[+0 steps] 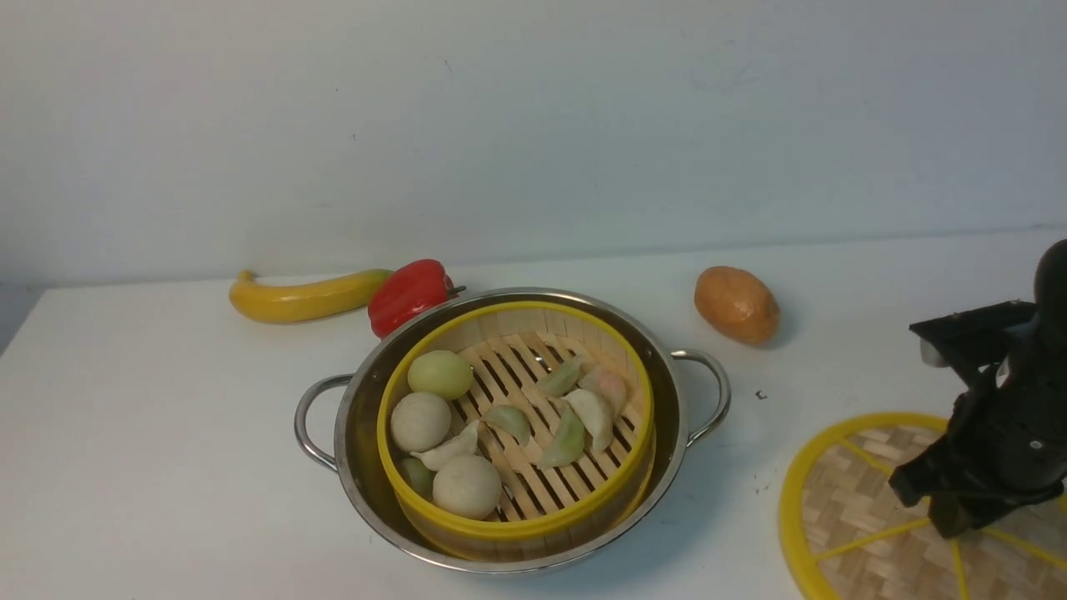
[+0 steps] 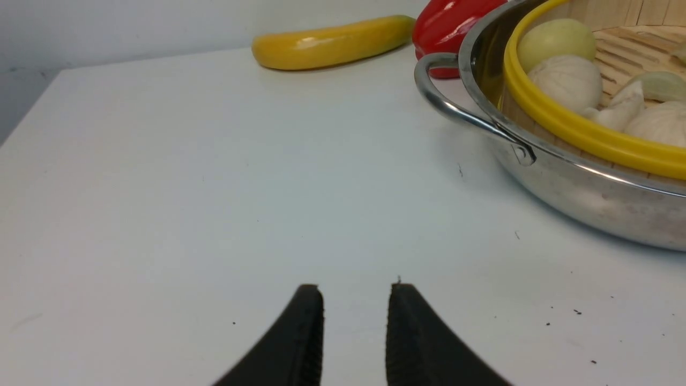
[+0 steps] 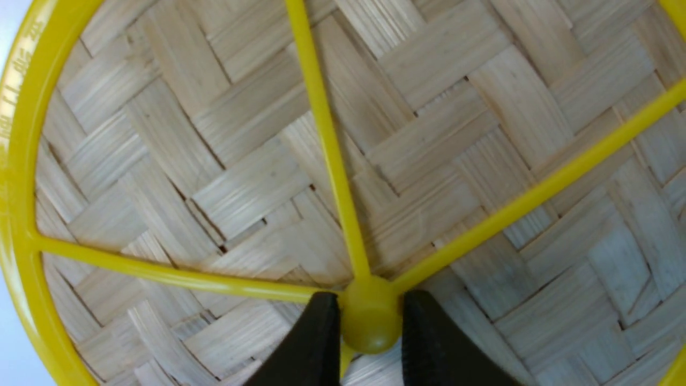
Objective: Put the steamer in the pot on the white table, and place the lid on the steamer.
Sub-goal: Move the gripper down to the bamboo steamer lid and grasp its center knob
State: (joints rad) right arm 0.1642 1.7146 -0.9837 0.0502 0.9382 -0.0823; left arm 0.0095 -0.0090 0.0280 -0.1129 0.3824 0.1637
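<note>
Well, starting on your left, the left fingers (image 2: 300, 343) are spread apart with nothing between them, over bare worktop (image 1: 150, 433). At the back lies a yellow banana (image 1: 304, 296), its end just beside a red pepper (image 1: 410, 293), which sits right behind the pot (image 1: 358, 433). The steamer (image 1: 508, 527) sits inside that shiny pot. It is yellow-rimmed with a slatted floor, with pale buns on its left half and dumplings toward the right. Farther right, a brown potato (image 1: 737, 304) lies apart from everything. At the near right corner the lid (image 1: 859, 500) lies flat on the worktop, woven bamboo with a yellow rim and spokes. Your right fingers (image 3: 311, 343) are closing on its centre knob (image 3: 370, 316), one on each side.
</note>
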